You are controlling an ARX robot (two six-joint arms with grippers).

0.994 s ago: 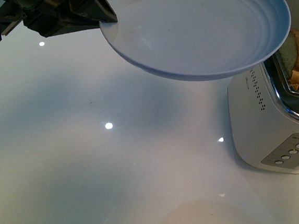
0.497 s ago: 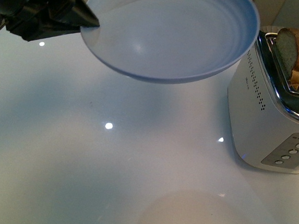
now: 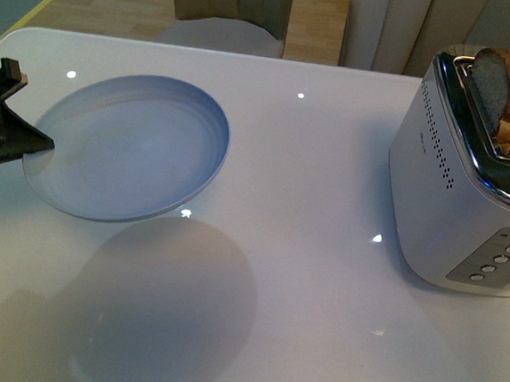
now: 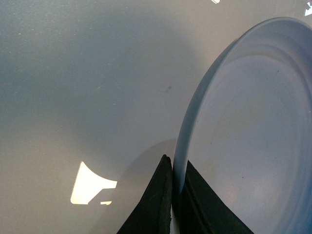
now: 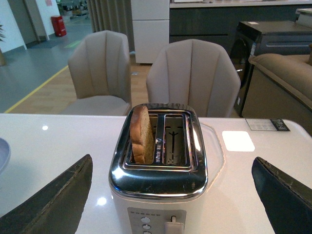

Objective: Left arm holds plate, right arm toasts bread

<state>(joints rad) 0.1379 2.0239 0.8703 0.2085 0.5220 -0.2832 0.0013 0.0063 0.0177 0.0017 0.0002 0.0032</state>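
Your left end effector (image 3: 36,143) is clamped on the rim of the pale blue plate (image 3: 134,145), which you hold just above the white surface (image 3: 330,153), well apart from the toaster (image 3: 442,198). The bread slice (image 3: 498,83) stands upright in the toaster slot nearer the plate, with its top protruding. Your right end effector (image 5: 171,161) is spread wide and holds nothing, facing the toaster's control side.

The right gripper (image 5: 171,161) is hovering with its jaws spread wide, facing the toaster (image 5: 158,183), which is standing on the white table (image 5: 39,141). The bread (image 5: 142,135) is protruding upright from one slot. Two beige chairs (image 5: 192,73) are standing behind the table.
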